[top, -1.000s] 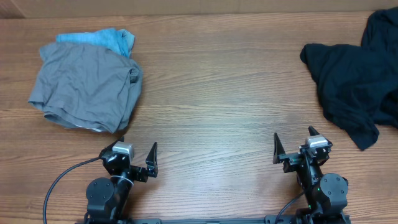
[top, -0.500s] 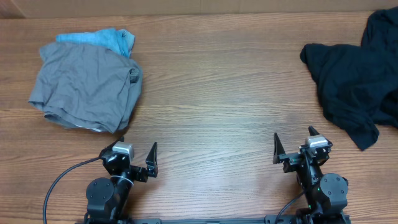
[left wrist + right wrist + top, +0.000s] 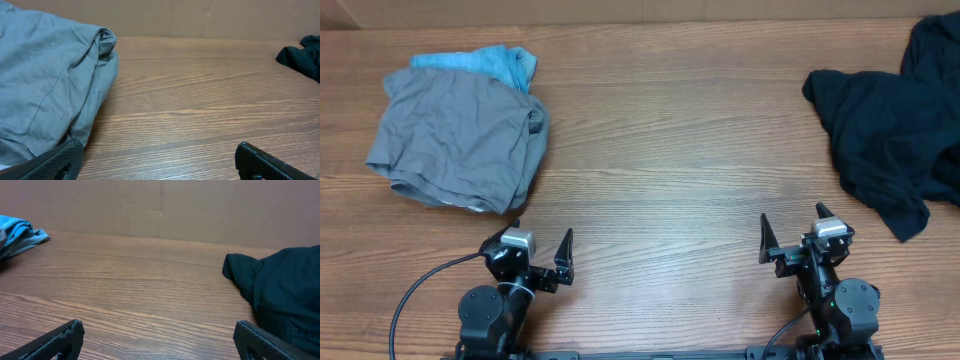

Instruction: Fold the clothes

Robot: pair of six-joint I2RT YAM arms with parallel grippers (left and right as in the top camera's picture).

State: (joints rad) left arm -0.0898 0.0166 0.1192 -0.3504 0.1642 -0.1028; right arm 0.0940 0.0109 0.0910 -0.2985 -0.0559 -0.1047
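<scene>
A grey garment [image 3: 458, 138] lies folded at the left of the table, on top of a light-blue one [image 3: 490, 62] that sticks out behind it. It fills the left of the left wrist view [image 3: 45, 80]. A crumpled pile of black clothes [image 3: 895, 120] lies at the far right, also in the right wrist view [image 3: 285, 297]. My left gripper [image 3: 540, 245] is open and empty at the front edge, just in front of the grey garment. My right gripper [image 3: 792, 228] is open and empty at the front edge, left of the black pile.
The wooden table [image 3: 670, 150] lies bare between the two piles. A brown cardboard wall [image 3: 160, 205] stands along the far edge. A black cable [image 3: 415, 290] runs from the left arm's base.
</scene>
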